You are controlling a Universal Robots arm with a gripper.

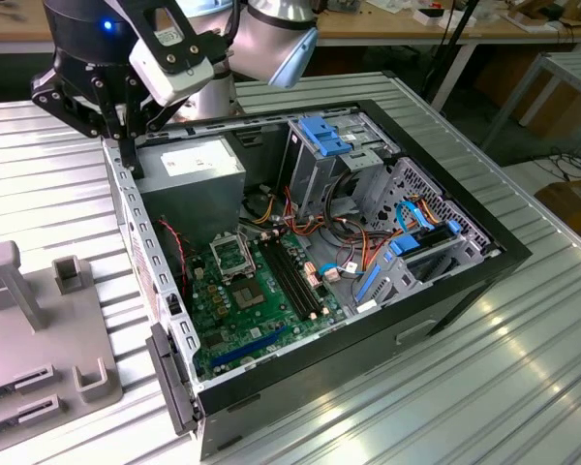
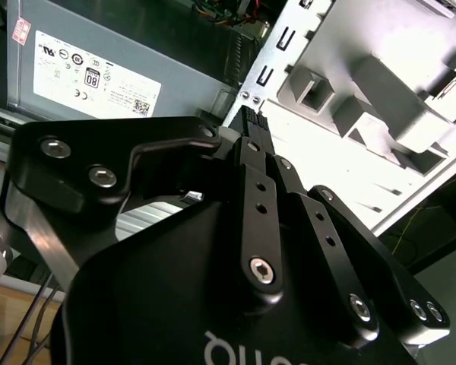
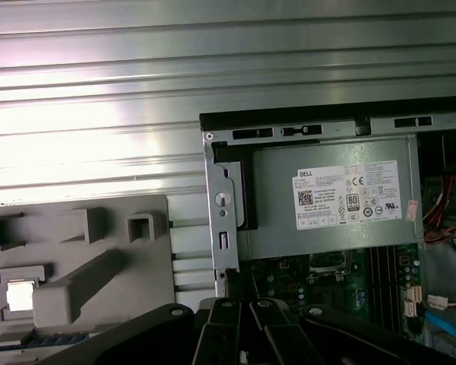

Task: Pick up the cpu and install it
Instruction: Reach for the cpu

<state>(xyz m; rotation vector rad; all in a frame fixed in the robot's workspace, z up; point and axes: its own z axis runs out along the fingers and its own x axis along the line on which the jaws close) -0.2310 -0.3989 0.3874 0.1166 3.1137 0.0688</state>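
Black gripper (image 1: 131,155): in the exterior view it hangs from the silver robot arm (image 1: 271,39) over the rear corner of the open black computer case (image 1: 474,281), at the exterior view's left; its fingers are pressed together and carry nothing.
Grey metal power supply box with white label (image 1: 189,165): it sits inside the case, just beside the gripper.
Silver square socket frame (image 1: 234,254): it lies on the green motherboard (image 1: 261,310), near the power supply box and apart from the gripper.
Grey plastic fixture tray (image 1: 39,329): it rests on the ribbed metal table (image 1: 523,378), beside the case.
Gripper (image 2: 251,125) in the second wrist view: the two fingers meet in one tip, with the power supply box (image 2: 99,68) on one side and the fixture tray (image 2: 380,99) on the other.
Silver-grey square cpu (image 3: 19,295): in the first wrist view it lies flat in a square pocket of the fixture tray (image 3: 83,251), well apart from the gripper (image 3: 242,304).
Table (image 3: 137,91) in the first wrist view: its ribs run past the case (image 3: 304,120) and the fixture tray.
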